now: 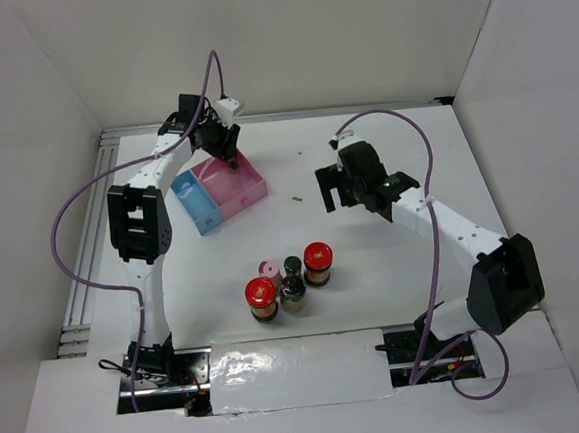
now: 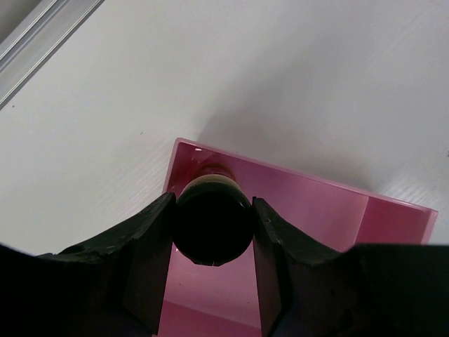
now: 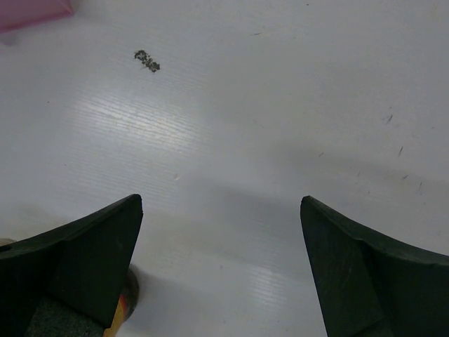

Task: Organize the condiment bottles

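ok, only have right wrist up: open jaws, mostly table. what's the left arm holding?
Observer: left gripper is shut on a black-capped bottle, over the tray's pink compartment. Can't tell if it's set down.
Operator: the others?
Observer: five bottles stand clustered near the arm bases: two red lids, one pink cap, two black caps.
Operator: blue side?
Observer: blue compartment looks empty.

6 condiment bottles [image 1: 292,289] total: 2 red-lid jars [image 1: 261,295] [image 1: 318,261], 3 slim black-cap bottles [image 1: 292,266] [image 1: 292,290] [image 2: 212,228], 1 pink-cap jar [image 1: 270,269]. Plus 1 pink-and-blue divided tray [image 1: 239,187], 2 arms [image 1: 142,223] [image 1: 451,229].
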### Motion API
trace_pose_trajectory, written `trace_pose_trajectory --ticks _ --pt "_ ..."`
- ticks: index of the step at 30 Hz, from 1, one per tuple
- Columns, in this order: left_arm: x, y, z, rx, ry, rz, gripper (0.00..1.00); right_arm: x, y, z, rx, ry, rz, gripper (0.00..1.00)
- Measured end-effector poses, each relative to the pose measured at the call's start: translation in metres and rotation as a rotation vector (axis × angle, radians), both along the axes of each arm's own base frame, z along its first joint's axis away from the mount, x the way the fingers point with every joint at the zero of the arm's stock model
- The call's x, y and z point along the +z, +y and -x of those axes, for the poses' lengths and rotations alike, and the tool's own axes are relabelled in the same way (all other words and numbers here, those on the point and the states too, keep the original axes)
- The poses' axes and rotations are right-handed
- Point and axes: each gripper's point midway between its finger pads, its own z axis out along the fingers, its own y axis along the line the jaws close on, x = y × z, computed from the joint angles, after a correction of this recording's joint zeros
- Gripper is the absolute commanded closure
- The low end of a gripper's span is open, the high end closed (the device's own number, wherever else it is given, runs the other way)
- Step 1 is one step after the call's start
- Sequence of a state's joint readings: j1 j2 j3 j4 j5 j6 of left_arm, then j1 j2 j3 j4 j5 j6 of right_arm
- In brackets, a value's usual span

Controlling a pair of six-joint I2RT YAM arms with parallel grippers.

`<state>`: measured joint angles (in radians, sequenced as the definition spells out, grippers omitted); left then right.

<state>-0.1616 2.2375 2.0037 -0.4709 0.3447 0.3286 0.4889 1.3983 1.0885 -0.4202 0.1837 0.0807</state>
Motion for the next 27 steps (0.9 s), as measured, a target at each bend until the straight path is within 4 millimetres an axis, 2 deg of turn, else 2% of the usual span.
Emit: trace_pose_trajectory --ticks 1,3,4,6,7,10,13,15,16,21,25,27 --pt "0.0 0.0 -0.001 0.002 -0.004 0.0 1.0 0.0 0.0 0.0 0.001 0.001 0.001 0.0" --pt "-0.002 0.0 -0.003 0.006 -0.009 0.003 0.93 0.0 0.001 0.001 0.003 0.001 0.003 0.0" --pt "-0.003 0.0 -0.003 0.01 -0.01 0.007 0.83 0.0 0.002 0.002 0.005 0.002 0.004 0.0" --pt "-0.006 -0.001 -0.003 0.013 -0.008 0.01 0.7 -0.001 0.004 0.003 0.01 0.004 0.005 0.0" --pt "-0.007 0.0 -0.002 0.015 -0.004 0.011 0.54 -0.001 0.004 0.004 0.013 0.005 0.006 0.0" --pt "-0.006 -0.001 -0.003 0.016 -0.007 0.013 0.28 -0.001 0.007 0.006 0.02 0.013 0.008 0.0" --pt "-0.006 -0.001 -0.004 0.015 -0.01 0.013 0.16 0.0 0.011 0.008 0.029 0.01 0.009 0.0" --pt "-0.006 -0.001 -0.004 0.015 -0.011 0.014 0.11 0.001 0.012 0.008 0.031 0.009 0.01 0.0" --pt "-0.006 -0.001 -0.004 0.016 -0.01 0.014 0.06 0.001 0.012 0.008 0.032 0.008 0.01 0.0" --pt "-0.003 -0.001 -0.003 0.014 -0.011 0.017 0.01 0.001 0.013 0.009 0.032 0.008 0.01 0.0" --pt "0.018 -0.001 0.002 0.017 -0.032 0.025 0.01 0.002 0.014 0.01 0.035 0.004 0.007 0.0" --pt "0.038 -0.002 0.008 0.018 -0.038 0.041 0.01 0.004 0.015 0.01 0.037 0.001 0.005 0.0"
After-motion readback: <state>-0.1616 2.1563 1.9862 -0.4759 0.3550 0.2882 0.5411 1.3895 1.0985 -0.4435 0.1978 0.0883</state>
